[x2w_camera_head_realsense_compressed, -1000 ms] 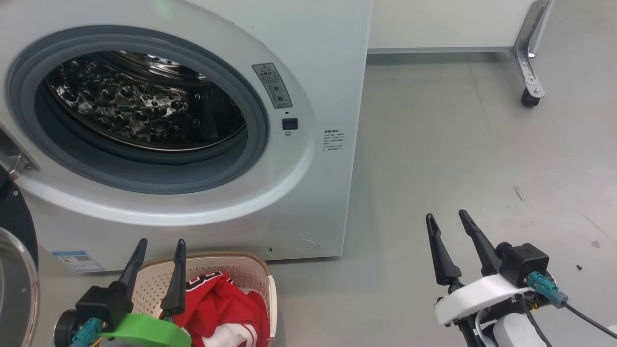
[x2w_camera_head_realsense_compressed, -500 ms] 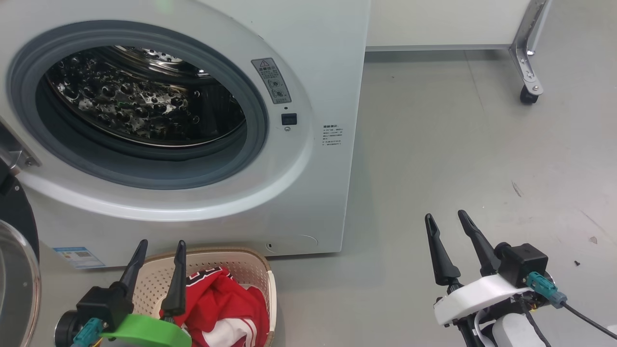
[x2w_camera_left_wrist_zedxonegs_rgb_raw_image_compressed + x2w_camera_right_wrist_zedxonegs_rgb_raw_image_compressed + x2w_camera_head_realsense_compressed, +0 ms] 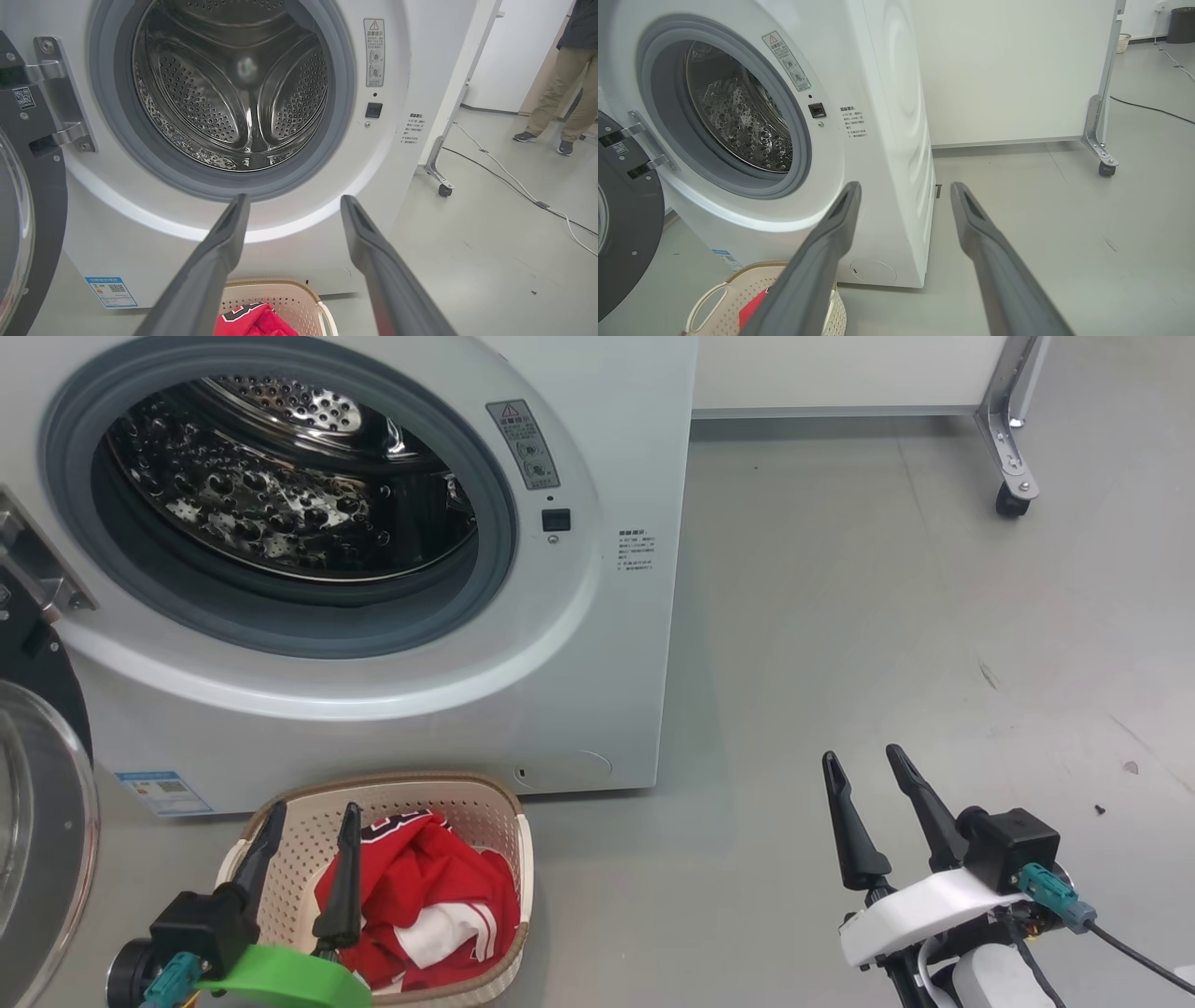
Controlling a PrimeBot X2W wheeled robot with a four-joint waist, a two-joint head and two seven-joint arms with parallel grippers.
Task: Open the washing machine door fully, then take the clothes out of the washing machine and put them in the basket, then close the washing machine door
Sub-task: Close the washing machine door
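Observation:
The white washing machine (image 3: 616,644) stands with its steel drum (image 3: 233,93) showing no clothes inside. The washing machine door (image 3: 47,803), with its black rim and glass bowl, hangs swung open at the left. In front of the machine the cream basket (image 3: 401,793) on the floor holds the red and white clothes (image 3: 420,887). My left gripper (image 3: 315,809) hovers over the basket's near left side, open, nothing between its fingers. My right gripper (image 3: 863,754) is open over bare floor to the right. The left wrist view shows the left gripper (image 3: 295,199) facing the drum mouth.
A white panel on a metal leg with a caster (image 3: 1013,495) stands behind the machine at the right. In the left wrist view, cables (image 3: 514,186) run across the grey floor and a person's legs (image 3: 560,93) stand far right.
The head camera has shifted, so the machine sits higher in the picture and more of the basket shows. Both grippers stay open in the same places in the picture.

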